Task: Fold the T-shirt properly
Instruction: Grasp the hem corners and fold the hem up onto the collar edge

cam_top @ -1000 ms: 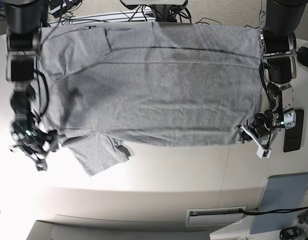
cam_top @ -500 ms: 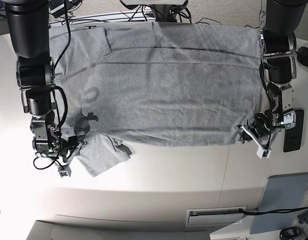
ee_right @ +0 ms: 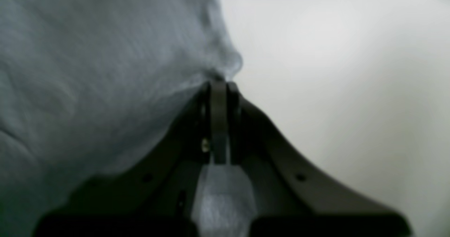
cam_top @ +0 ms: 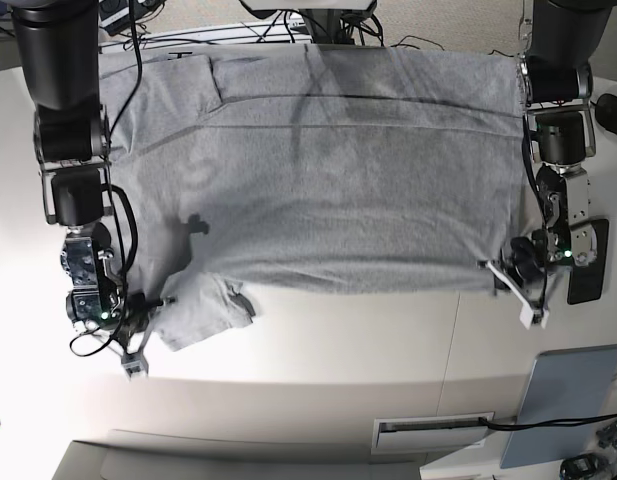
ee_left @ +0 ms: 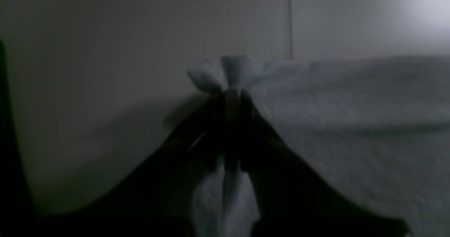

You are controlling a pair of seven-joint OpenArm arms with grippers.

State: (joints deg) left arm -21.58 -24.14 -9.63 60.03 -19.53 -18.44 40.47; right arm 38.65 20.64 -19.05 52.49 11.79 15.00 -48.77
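Now | right tool [cam_top: 148, 322] shifted lower (pinching T-shirt [cam_top: 328, 170] sleeve) | left tool [cam_top: 508, 272] pinching hem

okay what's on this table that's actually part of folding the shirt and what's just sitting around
Part of the job:
- the T-shirt, spread flat, plain grey side up
- the left gripper, shut on the shirt's hem corner
- the right gripper, shut on a sleeve edge

Just lying about:
- black phone-like slab at the table edge
- grey-blue pad
- cables behind the shirt
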